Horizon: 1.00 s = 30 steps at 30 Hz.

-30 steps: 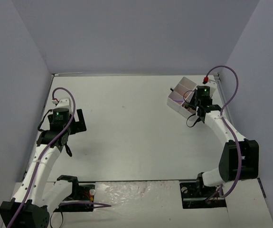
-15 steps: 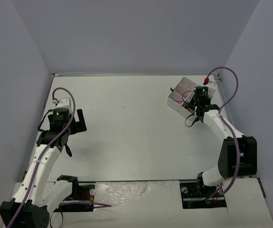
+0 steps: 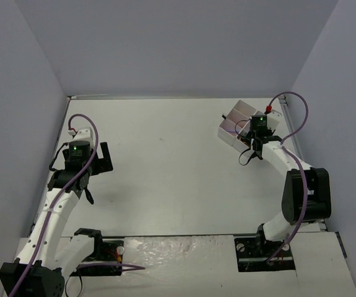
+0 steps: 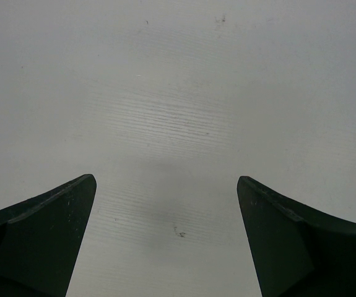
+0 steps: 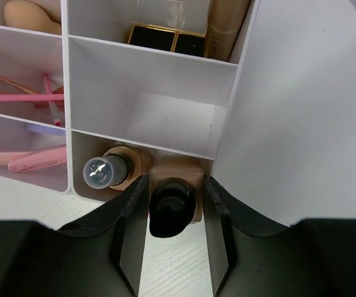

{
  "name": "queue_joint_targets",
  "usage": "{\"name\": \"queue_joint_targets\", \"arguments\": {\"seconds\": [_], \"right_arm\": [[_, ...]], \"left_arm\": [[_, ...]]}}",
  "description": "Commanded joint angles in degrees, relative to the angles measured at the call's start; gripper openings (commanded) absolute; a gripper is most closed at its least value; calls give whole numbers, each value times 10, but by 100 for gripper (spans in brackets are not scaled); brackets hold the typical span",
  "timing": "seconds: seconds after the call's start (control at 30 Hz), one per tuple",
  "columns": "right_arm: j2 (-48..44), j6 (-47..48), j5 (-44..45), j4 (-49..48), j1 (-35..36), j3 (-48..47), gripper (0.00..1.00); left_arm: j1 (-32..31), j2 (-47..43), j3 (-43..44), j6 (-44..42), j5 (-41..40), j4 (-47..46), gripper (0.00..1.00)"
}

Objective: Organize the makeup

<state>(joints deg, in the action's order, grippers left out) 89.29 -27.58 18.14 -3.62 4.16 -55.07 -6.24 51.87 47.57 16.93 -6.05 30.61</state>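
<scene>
My right gripper (image 5: 175, 185) is shut on a tan bottle with a black cap (image 5: 173, 207), held upright at the near right corner of the white six-compartment tray (image 5: 153, 68). A second tan bottle with a grey cap (image 5: 106, 171) stands in the same compartment, just to the left. Black-and-gold lipsticks (image 5: 165, 38) and a tan tube (image 5: 226, 28) sit in the far compartment. A beige sponge (image 5: 28, 13) and pink pencils (image 5: 35, 99) lie in the left compartments. In the top view the right gripper (image 3: 252, 132) is over the tray (image 3: 234, 121). My left gripper (image 4: 165, 185) is open over bare table.
The tray stands at the back right, close to the right wall (image 3: 326, 93). The left gripper (image 3: 103, 158) hovers at the left side of the white table (image 3: 165, 167). Enclosure walls surround the table on three sides.
The right arm has lowered a little toward the tray with the bottle in its jaws. The left arm has not moved.
</scene>
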Motion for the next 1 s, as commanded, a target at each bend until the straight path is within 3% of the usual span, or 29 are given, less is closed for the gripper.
{"name": "queue_joint_targets", "arguments": {"seconds": [0.0,0.1,0.5,0.7,0.83,0.97], "right_arm": [[-2,-18,41,-43,-1,-8,28],[-2,-19,42,-41,-1,-8,41],[-28,-14,28,-30,0,-12,55],[-131,55,8,-8,-1,-31,74],[-235,108,-1,17,-1,-44,97],[-316,144,-16,66,-2,-43,100]], "left_arm": [[4,-10,19,-6,1,-25,97],[4,-11,18,-6,0,-25,97],[4,-13,19,-6,-1,-23,97],[4,-28,29,3,-5,-8,97],[4,-49,63,7,-1,35,97],[3,-67,125,6,5,80,97]]}}
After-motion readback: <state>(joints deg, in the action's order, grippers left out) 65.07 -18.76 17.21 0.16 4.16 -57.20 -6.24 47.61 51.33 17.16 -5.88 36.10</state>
